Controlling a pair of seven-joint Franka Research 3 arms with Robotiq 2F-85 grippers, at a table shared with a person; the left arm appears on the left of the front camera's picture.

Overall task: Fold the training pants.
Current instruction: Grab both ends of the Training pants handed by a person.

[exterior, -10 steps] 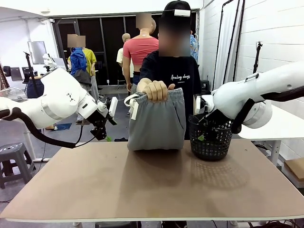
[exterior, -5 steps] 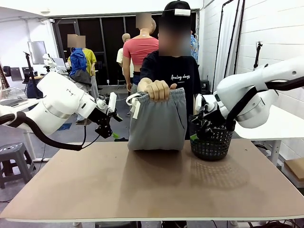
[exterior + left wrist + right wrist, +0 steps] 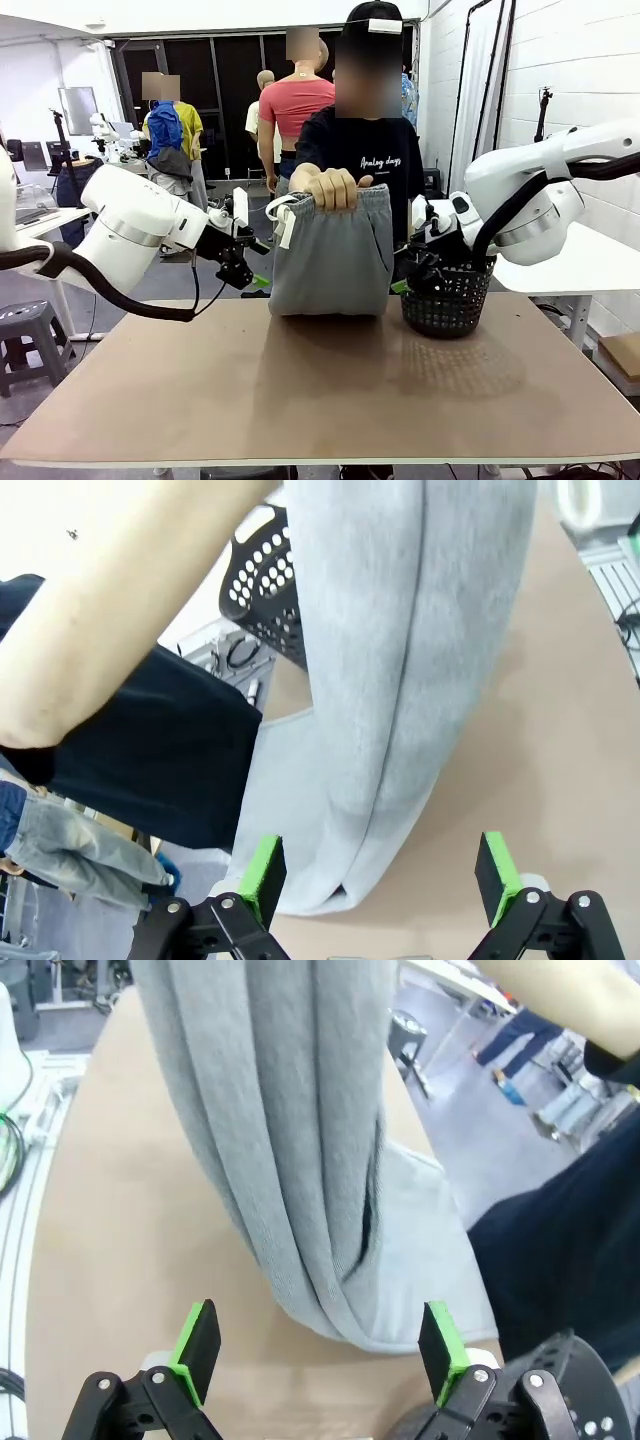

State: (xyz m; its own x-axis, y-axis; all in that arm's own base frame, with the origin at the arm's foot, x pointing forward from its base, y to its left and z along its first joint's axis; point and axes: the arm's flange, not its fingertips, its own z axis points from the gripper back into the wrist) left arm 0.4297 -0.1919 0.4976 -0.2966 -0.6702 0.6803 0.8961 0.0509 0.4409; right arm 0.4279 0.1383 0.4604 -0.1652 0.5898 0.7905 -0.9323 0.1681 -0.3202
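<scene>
A person's hand (image 3: 335, 190) holds the light grey training pants (image 3: 330, 260) up by the waistband at the table's far edge, bunched, with the lower end hanging above the table. My left gripper (image 3: 250, 270) is just left of the hanging cloth and open. My right gripper (image 3: 410, 265) is just right of it, in front of the basket, also open. The left wrist view has the pants (image 3: 400, 680) hanging between and beyond the green pads (image 3: 262, 875), untouched. The right wrist view likewise has the pants (image 3: 290, 1140) ahead of my open right gripper (image 3: 318, 1345).
A black mesh basket (image 3: 450, 295) stands at the table's far right, close to my right gripper. The brown table (image 3: 320, 390) spreads out in front of the pants. The person's bare forearm (image 3: 120, 610) and dark shirt are behind the cloth.
Both arms have closed in on the hanging pants: the left gripper moved right, the right gripper moved left. The person keeps the pants still.
</scene>
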